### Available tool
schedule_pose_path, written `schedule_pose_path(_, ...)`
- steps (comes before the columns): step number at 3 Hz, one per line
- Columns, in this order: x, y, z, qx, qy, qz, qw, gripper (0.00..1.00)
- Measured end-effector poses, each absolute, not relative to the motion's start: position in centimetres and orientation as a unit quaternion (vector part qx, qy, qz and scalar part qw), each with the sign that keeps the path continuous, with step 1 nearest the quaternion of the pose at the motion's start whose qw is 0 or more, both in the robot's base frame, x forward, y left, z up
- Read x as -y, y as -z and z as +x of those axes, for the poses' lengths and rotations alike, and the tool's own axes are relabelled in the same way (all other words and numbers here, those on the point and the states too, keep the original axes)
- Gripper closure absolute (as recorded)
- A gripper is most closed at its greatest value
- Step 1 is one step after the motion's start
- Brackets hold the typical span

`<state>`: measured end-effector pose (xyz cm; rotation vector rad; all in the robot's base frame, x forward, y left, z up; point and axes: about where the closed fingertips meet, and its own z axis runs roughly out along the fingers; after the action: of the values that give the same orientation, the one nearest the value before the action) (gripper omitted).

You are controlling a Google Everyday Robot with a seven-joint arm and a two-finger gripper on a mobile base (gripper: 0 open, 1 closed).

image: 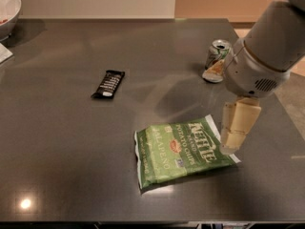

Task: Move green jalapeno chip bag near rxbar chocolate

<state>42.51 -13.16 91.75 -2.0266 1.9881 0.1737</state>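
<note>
As arm hangs, gripper (vertical) beside chip bag

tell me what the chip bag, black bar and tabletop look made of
The green jalapeno chip bag: crinkled, glossy, probably thin plastic film. The rxbar chocolate: black wrapper, faint sheen, likely film. The table: dark, polished with a bright glint, stone or laminate. The gripper hangs at the bag's right edge.

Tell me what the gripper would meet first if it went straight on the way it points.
Probably the right end of the green jalapeno chip bag: the gripper points down with its tip over the bag's white edge. Depth is unclear, so it might touch the table beside it instead.
</note>
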Motion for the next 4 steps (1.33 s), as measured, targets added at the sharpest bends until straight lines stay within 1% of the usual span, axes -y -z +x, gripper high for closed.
schedule_pose_path(2,9.9,-86.4,40.2,-0.656,-0.066,-0.743,0.112,0.00)
schedule_pose_path(4,8.6,-83.4,39.1,-0.642,-0.050,-0.759,0.097,0.00)
